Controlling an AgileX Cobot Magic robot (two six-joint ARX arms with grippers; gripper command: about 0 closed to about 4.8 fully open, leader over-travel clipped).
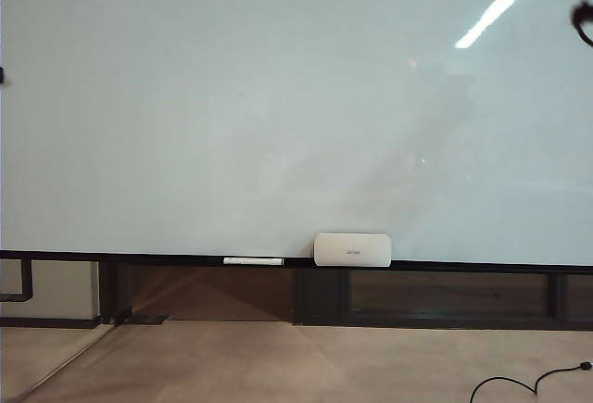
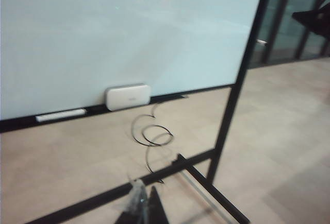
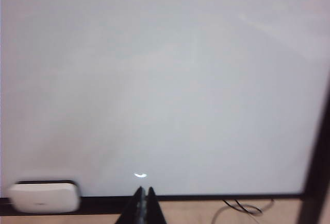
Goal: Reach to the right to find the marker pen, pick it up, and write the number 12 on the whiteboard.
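While the whiteboard [image 1: 232, 97] is blank and a marker pen is visible, the right gripper [image 3: 144, 192], pinched shut and empty before it, should sweep right; the left gripper [image 2: 142, 203] looks shut, hanging low.

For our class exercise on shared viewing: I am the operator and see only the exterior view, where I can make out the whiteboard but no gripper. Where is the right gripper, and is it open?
Observer: The right wrist view shows the right gripper facing the whiteboard near its lower edge, jaws shut with nothing between them.
Operator: And the left gripper?
Observer: The left wrist view shows the left gripper back from the board, looking toward its right end. I cannot tell whether it is open.
Operator: Anything on the floor there?
Observer: A coiled cable lies on the floor below the white box.
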